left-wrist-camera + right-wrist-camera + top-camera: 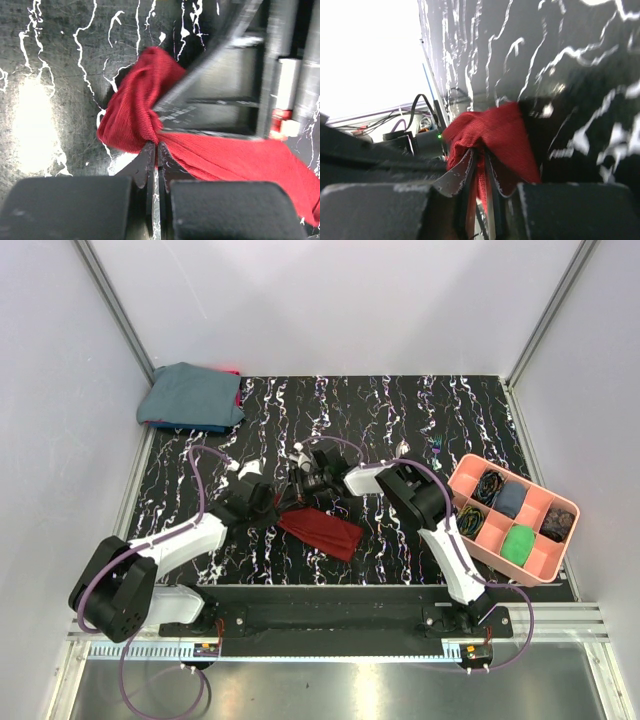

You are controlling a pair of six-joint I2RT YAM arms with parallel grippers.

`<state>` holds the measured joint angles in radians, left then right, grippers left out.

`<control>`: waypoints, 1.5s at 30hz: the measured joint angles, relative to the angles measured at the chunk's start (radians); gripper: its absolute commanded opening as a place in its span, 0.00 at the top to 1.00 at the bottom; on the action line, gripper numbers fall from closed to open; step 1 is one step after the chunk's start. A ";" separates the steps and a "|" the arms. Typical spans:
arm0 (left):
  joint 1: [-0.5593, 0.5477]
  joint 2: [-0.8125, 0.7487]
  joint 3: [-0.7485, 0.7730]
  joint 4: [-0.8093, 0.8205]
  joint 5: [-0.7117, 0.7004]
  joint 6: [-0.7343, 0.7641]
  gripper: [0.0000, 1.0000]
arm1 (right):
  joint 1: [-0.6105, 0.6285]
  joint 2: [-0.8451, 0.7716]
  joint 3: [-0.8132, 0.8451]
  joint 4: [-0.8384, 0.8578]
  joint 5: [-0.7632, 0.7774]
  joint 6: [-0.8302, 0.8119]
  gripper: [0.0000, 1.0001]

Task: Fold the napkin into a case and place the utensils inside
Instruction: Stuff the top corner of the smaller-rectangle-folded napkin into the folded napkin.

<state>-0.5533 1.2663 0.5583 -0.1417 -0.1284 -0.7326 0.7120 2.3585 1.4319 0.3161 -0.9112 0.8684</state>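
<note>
Left gripper (154, 150): jaws clenched on a gathered fold of the napkin (132, 112), with the fingertips almost meeting through the cloth. Right gripper (479, 162): jaws likewise clamped on a bunched edge of the same dark red cloth. The napkin is crumpled between the two grippers, and the rest of it trails on the black marbled table (400, 420) near its centre. A pink tray (545, 558) stands at the table's right side. A blue-grey cloth bundle (190, 395) lies at the far left corner.
</note>
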 measured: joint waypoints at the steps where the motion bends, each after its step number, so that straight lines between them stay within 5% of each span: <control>1: -0.002 0.000 0.000 0.002 0.000 0.002 1.00 | 0.003 0.016 0.013 0.003 -0.001 0.003 0.81; 9: 0.007 -0.002 -0.010 -0.006 -0.014 -0.011 1.00 | 0.014 0.042 0.064 -0.041 -0.018 -0.081 0.76; 12: 0.008 0.001 -0.009 -0.012 -0.014 -0.024 0.78 | 0.014 0.031 0.040 -0.013 -0.021 -0.090 0.76; 15: 0.009 0.006 -0.008 -0.019 -0.014 -0.032 0.66 | 0.014 0.018 0.022 -0.006 -0.018 -0.098 0.76; 18: 0.012 0.002 -0.005 -0.034 -0.018 -0.028 0.65 | 0.014 0.014 0.014 -0.001 -0.018 -0.098 0.76; 36: 0.029 0.040 0.083 -0.144 -0.060 0.015 0.78 | 0.014 0.014 0.000 0.027 -0.024 -0.080 0.77; 42: 0.029 0.041 0.083 -0.152 -0.061 0.023 1.00 | 0.014 0.014 0.000 0.027 -0.024 -0.078 0.77; 45: 0.029 0.045 0.083 -0.149 -0.060 0.028 1.00 | 0.014 0.014 -0.001 0.027 -0.024 -0.079 0.77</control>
<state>-0.5243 1.3117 0.6415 -0.2905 -0.1879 -0.7044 0.7265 2.3722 1.4311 0.3428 -0.9352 0.7898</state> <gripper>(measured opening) 0.018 0.229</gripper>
